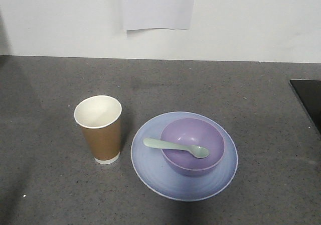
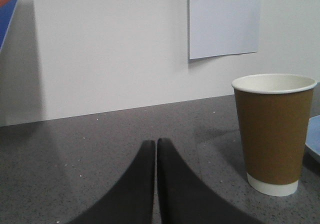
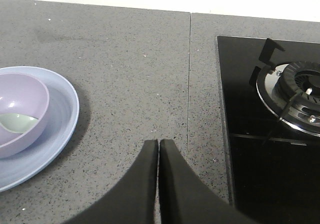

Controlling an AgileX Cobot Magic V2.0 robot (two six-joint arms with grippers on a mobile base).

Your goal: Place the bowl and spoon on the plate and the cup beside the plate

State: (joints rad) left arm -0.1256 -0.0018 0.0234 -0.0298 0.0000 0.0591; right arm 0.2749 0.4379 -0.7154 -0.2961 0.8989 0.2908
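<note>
Left claw (image 2: 156, 149) clenched, empty, low near cup (image 2: 272, 134); right claw (image 3: 158, 149) clenched, empty, beside plate (image 3: 62, 114).

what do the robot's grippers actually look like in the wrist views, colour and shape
Both look alike. The left gripper and the right gripper each show two matte black jaws, broad at the bottom of the frame and curving inward to narrow tips. The surfaces are plain and smooth, with no markings, cables or pads visible. The arms themselves are out of view.

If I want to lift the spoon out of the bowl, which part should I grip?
Probably the handle end of the spoon, taken from above. It sticks out past the bowl rim on the cup side, over the plate, while the scoop lies down inside.
</note>
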